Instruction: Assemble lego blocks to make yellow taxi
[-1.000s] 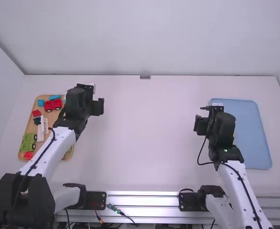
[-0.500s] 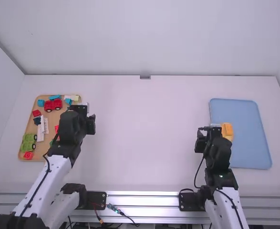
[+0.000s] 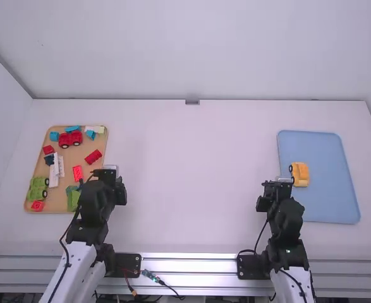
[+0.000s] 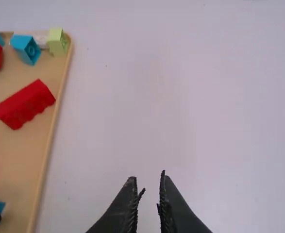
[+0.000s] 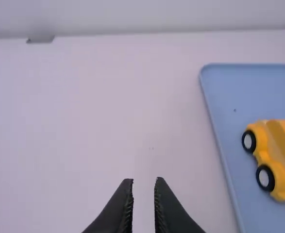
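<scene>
- I judge the work is near its end or maybe finished: a yellow wheeled toy car [image 3: 300, 174], which I take for the taxi, sits on the blue tray [image 3: 330, 196] at the right of the frame, near that tray's left edge.
- Its wheels are on, and one stud seems to show on top. Whether a roof or sign piece should be added, I cannot tell.
- What is left, in my opinion, is only to check the build and to park both arms.
- At the left of the frame, the tan tray [image 3: 71, 156] contains the other pieces: a red toy car [image 3: 70, 139] in its upper part, a green wheeled base [image 3: 37, 189] lower left, white bricks [image 3: 54, 173], a red ridged brick [image 4: 23, 104] near the right edge, and a pale yellow-green block [image 4: 58, 41] at the upper right corner.
- My left tool [image 4: 147, 175] is nearly closed, with nothing between, beside the tan tray.
- My right tool [image 5: 143, 180] is likewise nearly closed, above the white surface [image 3: 191, 189], near the blue tray.
</scene>
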